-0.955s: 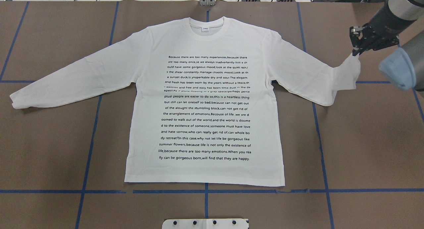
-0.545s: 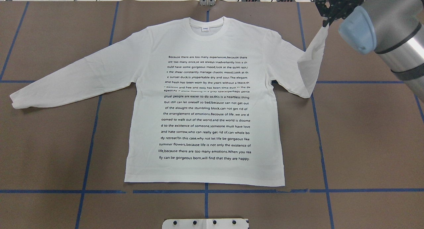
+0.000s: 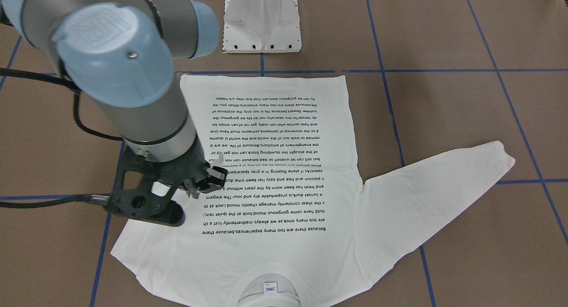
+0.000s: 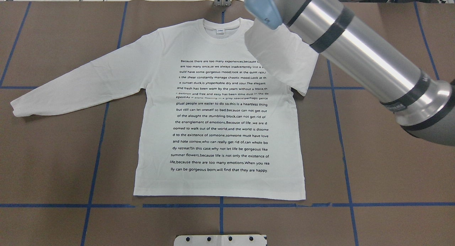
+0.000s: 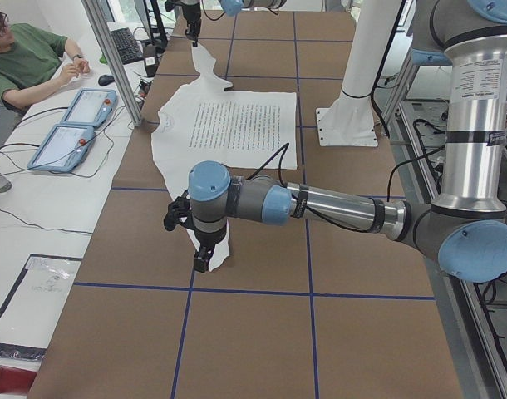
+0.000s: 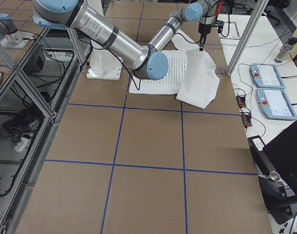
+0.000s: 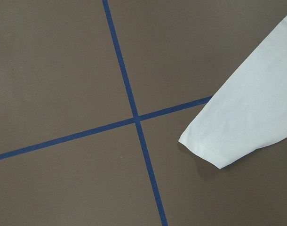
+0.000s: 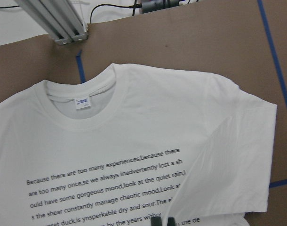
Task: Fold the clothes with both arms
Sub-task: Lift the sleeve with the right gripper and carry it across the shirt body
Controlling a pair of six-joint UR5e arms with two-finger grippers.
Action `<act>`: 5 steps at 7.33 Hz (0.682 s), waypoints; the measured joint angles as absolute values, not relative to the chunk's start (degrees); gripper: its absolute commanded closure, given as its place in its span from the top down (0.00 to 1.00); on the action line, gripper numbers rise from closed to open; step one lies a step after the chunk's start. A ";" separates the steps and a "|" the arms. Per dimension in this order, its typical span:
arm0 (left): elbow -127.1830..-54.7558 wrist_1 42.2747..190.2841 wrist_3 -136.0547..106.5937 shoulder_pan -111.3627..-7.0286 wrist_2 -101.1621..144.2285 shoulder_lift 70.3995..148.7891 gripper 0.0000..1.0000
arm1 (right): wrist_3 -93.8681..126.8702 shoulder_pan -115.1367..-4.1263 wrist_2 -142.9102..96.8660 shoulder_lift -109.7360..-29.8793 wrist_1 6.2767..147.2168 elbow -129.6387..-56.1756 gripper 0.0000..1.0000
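**Right sleeve carried in over the chest**

The shirt [image 4: 220, 132] is laid flat, print side up, in the middle of the table [image 4: 391, 175], with the collar [image 4: 221, 28] at 12 o'clock in the overhead view. Half a second ago the cuff of the right sleeve [image 4: 280, 57] was held out past the shoulder, towards 2 o'clock. It has since been carried inward by the right gripper [image 3: 199, 187]. The sleeve is now doubled back over the shoulder and chest. The ends of the top lines of the printed text [image 4: 220, 116] are covered by it.

In the right wrist view the fingers [image 8: 162, 221] are seen nearly together, with the cloth rising from between them, so the cuff is judged to be pinched and not yet let go.

The left sleeve [image 4: 78, 86] is spread towards 8 o'clock, unfolded. The left gripper [image 5: 201, 259] is held above its cuff [image 7: 214, 150]. Whether it is wide or narrow cannot be told.

The first sleeve fold is judged nearly complete. Lowering and release remain, then the same fold on the left
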State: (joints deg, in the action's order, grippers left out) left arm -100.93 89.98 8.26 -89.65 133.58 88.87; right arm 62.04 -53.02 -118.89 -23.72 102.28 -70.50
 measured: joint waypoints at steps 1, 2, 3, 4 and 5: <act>-100.91 89.94 8.26 -89.65 133.53 88.84 1.00 | 66.91 -49.35 -115.34 -20.73 95.85 -64.63 0.00; -100.90 89.90 8.26 -89.65 133.52 88.80 1.00 | 69.92 -46.15 -111.78 -18.39 89.86 -59.43 0.00; -100.90 89.86 8.28 -89.67 133.51 88.79 1.00 | 71.60 -43.72 -109.25 -15.90 84.55 -54.29 0.00; -100.90 89.84 8.32 -89.70 133.51 88.72 1.00 | 73.08 -42.01 -107.18 -13.38 80.79 -49.60 0.00; -100.91 89.83 8.34 -89.72 133.54 88.55 1.00 | 74.22 -41.06 -105.85 -11.75 78.98 -47.14 0.00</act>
State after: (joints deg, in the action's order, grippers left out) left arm -100.91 89.83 8.34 -89.72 133.54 88.55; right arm 74.22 -41.06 -105.85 -11.75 78.98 -47.14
